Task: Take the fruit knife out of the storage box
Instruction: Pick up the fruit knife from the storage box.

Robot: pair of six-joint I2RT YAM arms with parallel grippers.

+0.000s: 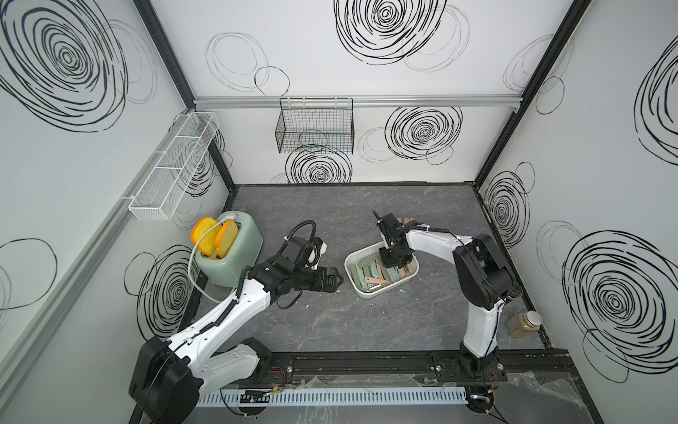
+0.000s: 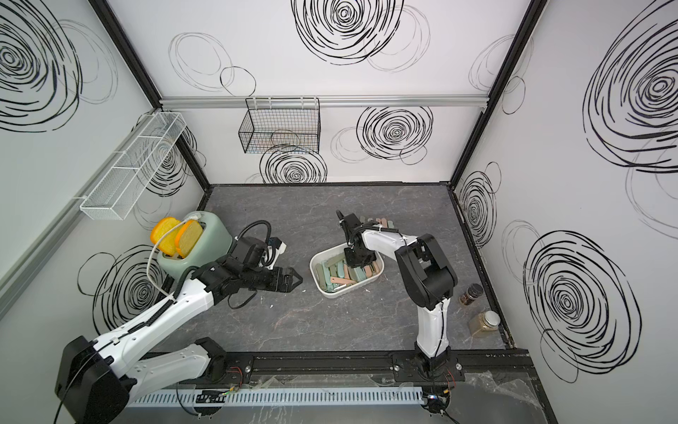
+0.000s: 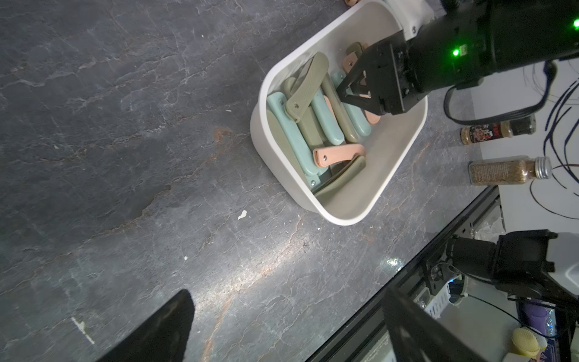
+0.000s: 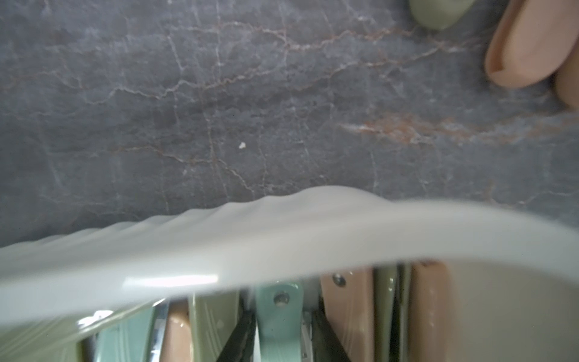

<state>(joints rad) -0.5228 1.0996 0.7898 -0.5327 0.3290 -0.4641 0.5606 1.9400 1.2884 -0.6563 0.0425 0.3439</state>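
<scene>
Knife (image 4: 279,316) lies in the box (image 3: 342,221), unlifted; right end effector (image 4: 283,308) straddles it narrowly, grip unclear; left end effector (image 1: 339,282) wide, empty.

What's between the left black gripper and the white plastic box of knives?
Only bare dark grey stone tabletop, seen in both top views; the open left gripper and the white plastic storage box stand apart.
</scene>
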